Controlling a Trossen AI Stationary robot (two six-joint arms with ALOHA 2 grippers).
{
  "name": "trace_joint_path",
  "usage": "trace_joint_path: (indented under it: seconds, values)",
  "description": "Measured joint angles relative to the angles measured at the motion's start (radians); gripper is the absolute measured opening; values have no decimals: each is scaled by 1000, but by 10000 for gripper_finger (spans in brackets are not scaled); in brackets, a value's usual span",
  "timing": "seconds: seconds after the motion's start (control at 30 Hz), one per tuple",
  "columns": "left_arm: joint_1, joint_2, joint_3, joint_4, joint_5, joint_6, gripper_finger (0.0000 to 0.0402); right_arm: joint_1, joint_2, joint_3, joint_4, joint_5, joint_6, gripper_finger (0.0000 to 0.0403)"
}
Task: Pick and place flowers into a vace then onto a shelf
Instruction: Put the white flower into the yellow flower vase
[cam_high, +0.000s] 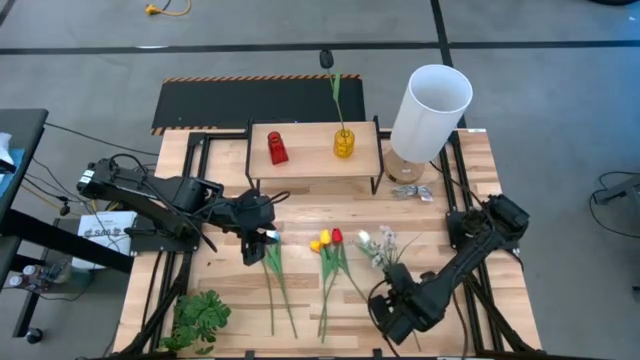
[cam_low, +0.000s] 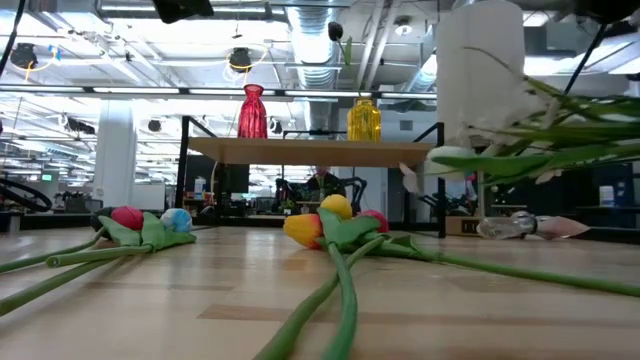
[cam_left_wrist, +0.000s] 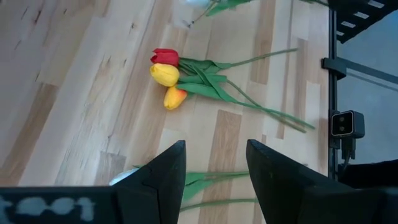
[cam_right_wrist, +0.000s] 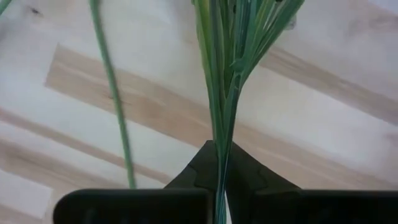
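Right pincer (cam_right_wrist: 222, 163) at near right of tabletop (cam_high: 440, 215), fingers clamped together on the stems of the white blossom spray (cam_high: 383, 243). Left pincer (cam_high: 262, 244) at mid-left, fingers apart over two tulips (cam_high: 272, 262). Red and yellow tulips (cam_high: 326, 240) lie mid-tabletop. Farther back, the shelf (cam_high: 312, 152) carries a red vase (cam_high: 277, 148) and a yellow vase (cam_high: 343, 143) holding one dark flower (cam_high: 331, 75).

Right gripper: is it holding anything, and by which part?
Yes. The right gripper is shut on the white blossom spray, pinching its thin green stems low down, far from the blossoms. The left gripper holds nothing.
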Motion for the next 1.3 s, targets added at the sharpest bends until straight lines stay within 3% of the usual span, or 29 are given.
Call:
trace_joint_path:
  seconds: [0.23,0.47,0.8,0.97,1.3]
  values:
    - [5,47,1,21,-32,0,158,24,0,-5,80,27,23,3]
    - [8,127,0,22,-10,5,158,17,0,-6,-41,12,94,3]
    - [3,179,-1,49,28,12,158,-22,0,-6,58,24,-41,2]
    - [3,169,1,77,21,16,158,-58,0,-6,209,46,-229,1]
    - [1,170,0,84,31,19,158,-163,-4,-6,305,40,-621,1]
